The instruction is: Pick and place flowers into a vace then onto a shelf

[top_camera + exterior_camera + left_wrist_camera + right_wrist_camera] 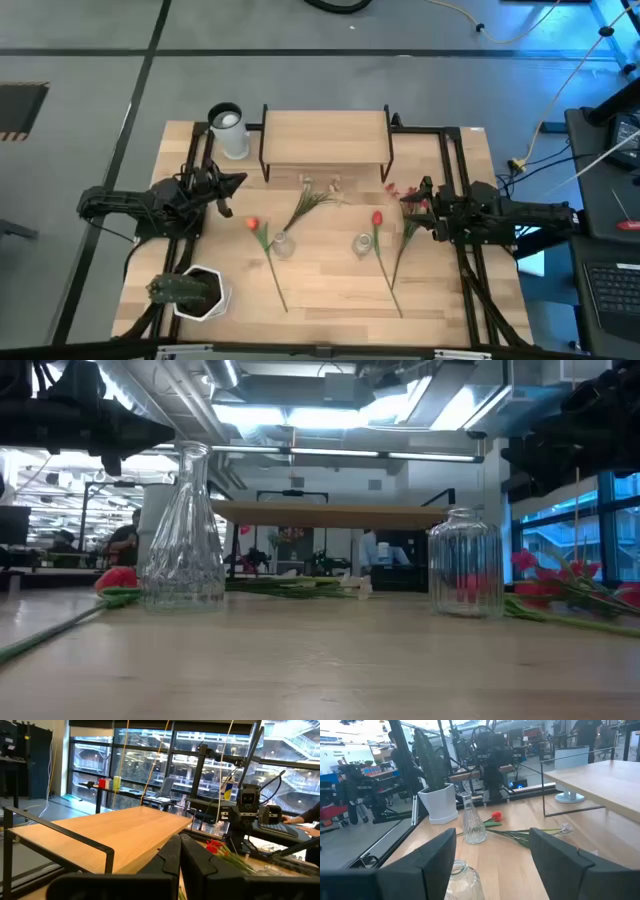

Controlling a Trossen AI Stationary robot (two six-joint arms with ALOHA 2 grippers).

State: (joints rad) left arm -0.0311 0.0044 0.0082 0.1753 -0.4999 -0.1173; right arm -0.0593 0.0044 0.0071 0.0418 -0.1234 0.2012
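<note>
Your shelf stands at the table's far edge, between both arms; your right gripper, fingers partly open, hovers beside the red blossom spray; your left gripper, fingers together, waits left of the orange tulip; red tulip lies beside the ribbed glass vase; no writing legible.

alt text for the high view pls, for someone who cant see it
Overhead view of a light-wood table with flowers lying loose around two small glass vases in the middle, and a low wooden shelf at the far edge. The left gripper and right gripper wait at either side, with a white potted plant and a white cylinder near the left one.
</note>
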